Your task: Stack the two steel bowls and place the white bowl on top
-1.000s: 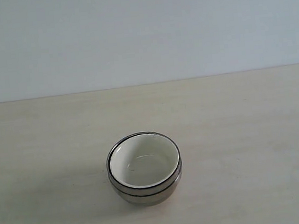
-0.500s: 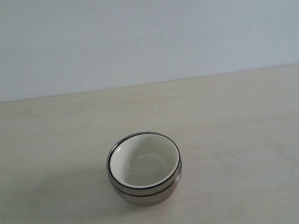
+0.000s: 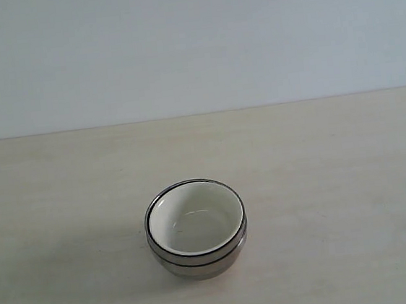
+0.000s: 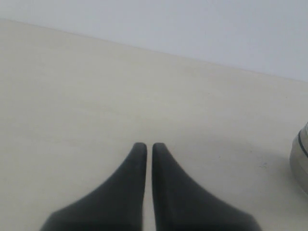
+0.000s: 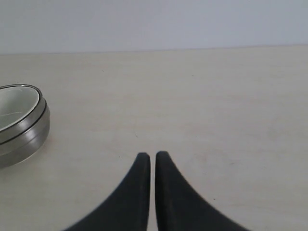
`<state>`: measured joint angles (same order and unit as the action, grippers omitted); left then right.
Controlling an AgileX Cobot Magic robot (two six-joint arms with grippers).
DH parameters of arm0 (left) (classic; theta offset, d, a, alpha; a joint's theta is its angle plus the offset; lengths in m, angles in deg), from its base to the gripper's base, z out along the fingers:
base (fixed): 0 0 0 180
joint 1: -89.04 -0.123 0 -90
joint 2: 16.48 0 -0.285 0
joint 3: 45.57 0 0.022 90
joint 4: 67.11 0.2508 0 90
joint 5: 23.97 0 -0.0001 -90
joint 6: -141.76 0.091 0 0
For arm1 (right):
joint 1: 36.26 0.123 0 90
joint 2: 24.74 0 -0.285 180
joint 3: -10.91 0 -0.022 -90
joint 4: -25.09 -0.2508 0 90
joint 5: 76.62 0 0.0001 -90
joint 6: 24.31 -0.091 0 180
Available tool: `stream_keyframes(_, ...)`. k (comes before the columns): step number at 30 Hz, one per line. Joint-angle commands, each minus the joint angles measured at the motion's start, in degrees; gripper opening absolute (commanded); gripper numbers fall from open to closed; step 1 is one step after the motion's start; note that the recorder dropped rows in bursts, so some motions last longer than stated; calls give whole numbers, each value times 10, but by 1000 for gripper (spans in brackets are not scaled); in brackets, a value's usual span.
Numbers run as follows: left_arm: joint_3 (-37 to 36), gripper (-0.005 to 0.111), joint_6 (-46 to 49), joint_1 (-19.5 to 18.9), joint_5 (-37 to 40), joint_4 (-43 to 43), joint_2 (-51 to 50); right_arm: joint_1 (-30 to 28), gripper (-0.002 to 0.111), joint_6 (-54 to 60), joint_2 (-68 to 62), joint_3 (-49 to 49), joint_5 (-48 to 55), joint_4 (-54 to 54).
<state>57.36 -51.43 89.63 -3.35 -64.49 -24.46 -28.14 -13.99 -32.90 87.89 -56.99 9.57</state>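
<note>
The two steel bowls (image 3: 199, 257) sit nested one inside the other on the table, a dark seam line between their rims. The white bowl (image 3: 196, 222) rests inside the top one, its cream interior facing up. The stack also shows in the right wrist view, steel bowls (image 5: 26, 137) with the white bowl (image 5: 14, 108) in them, and a sliver of the steel bowls (image 4: 301, 159) shows in the left wrist view. My left gripper (image 4: 145, 146) is shut with nothing in it, away from the stack. My right gripper (image 5: 149, 156) is shut too, empty, off to the stack's side. Neither gripper shows in the exterior view.
The pale wooden table (image 3: 337, 181) runs back to a plain light wall (image 3: 192, 44). No other objects are in view.
</note>
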Motion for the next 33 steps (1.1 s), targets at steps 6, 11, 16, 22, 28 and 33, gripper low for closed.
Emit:
stream_keyframes(6,-1,4,4,-1,0,-2,2,-3,0,-200,4,2,-3,134)
stream_keyframes(11,-1,4,4,-1,0,-2,2,-3,0,-175,4,2,-3,134)
stream_keyframes(16,-1,4,4,-1,0,-2,2,-3,0,-164,4,2,-3,134)
stream_keyframes(22,-1,4,4,-1,0,-2,2,-3,0,-158,4,2,-3,134)
stream_keyframes(28,-1,4,4,-1,0,-2,2,-3,0,-158,4,2,-3,134)
stream_keyframes(33,-1,4,4,-1,0,-2,2,-3,0,-158,4,2,-3,133)
